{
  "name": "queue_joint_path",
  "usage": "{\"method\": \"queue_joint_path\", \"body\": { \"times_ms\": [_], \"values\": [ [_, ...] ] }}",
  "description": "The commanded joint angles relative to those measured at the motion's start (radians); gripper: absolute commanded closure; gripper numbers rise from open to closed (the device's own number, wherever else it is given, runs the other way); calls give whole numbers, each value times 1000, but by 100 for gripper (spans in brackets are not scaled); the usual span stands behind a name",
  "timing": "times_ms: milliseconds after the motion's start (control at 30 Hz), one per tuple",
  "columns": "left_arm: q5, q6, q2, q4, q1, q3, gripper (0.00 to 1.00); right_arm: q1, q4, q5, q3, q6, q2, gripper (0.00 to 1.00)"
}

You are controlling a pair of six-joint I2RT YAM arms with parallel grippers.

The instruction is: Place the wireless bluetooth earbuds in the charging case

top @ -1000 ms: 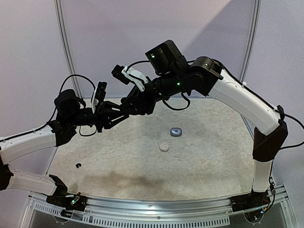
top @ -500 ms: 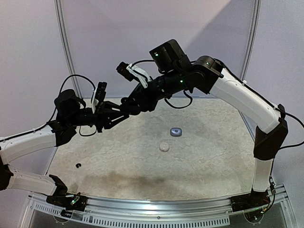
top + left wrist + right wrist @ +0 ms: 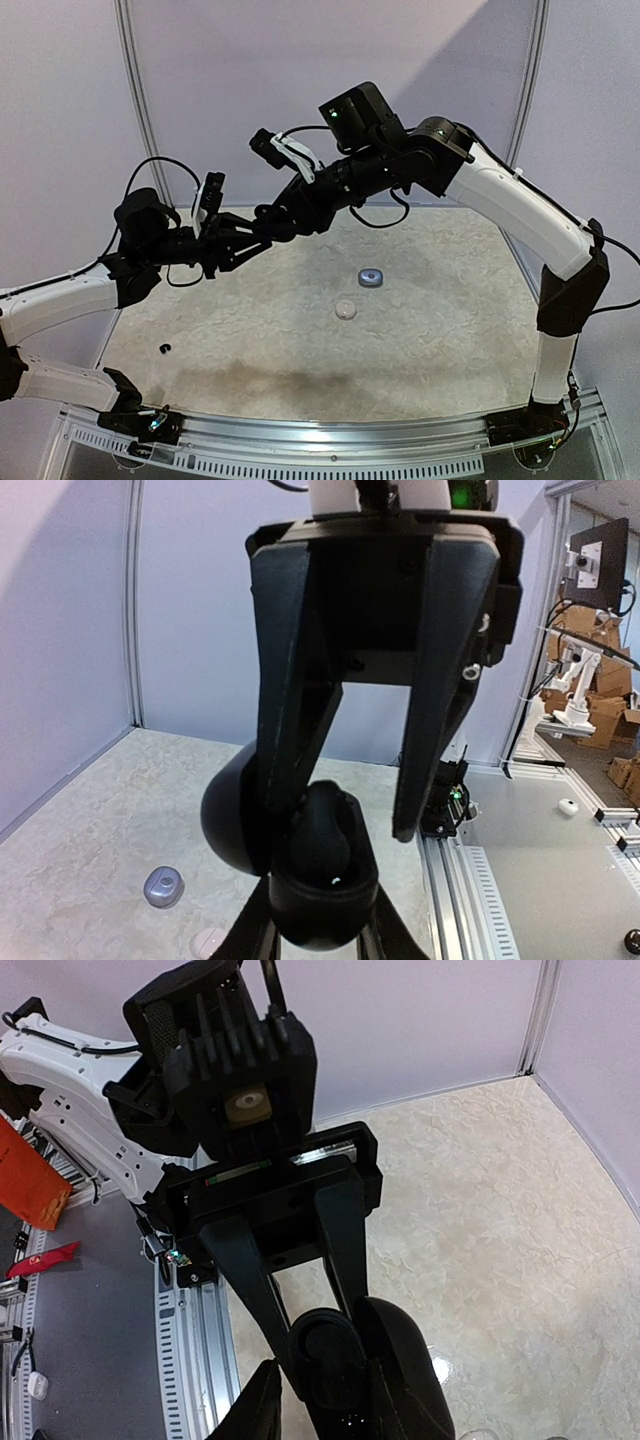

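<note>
Fingers of the left gripper clench the black charging case aloft toward 10 o'clock — presumably steadying it for the right gripper, fingers parted astride it, grip indeterminate — while a black earbud lies at 8 o'clock on the table.

All views were lit evenly and fairly brightly from overhead. A diagonal edge between lighter and darker tone was cast across the back wall. The frame poles were bowed by lens distortion. A small glare spot was recorded on the tabletop, and a pinpoint highlight on the black charging case.
</note>
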Motion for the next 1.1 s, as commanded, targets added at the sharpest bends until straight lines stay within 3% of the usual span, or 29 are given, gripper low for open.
{"method": "queue_joint_path", "body": {
  "times_ms": [0,367,600,1067],
  "values": [
    [42,29,-19,52,-2,11,100,-33,4,17,-20,37,-17,70],
    [47,31,-17,52,-2,10,100,-42,38,10,-22,64,-12,74],
    [46,35,-18,51,-2,9,100,-43,53,-4,-22,66,-10,66],
    [50,34,-21,52,-3,4,100,-59,83,-28,-25,108,-9,67]
  ]
}}
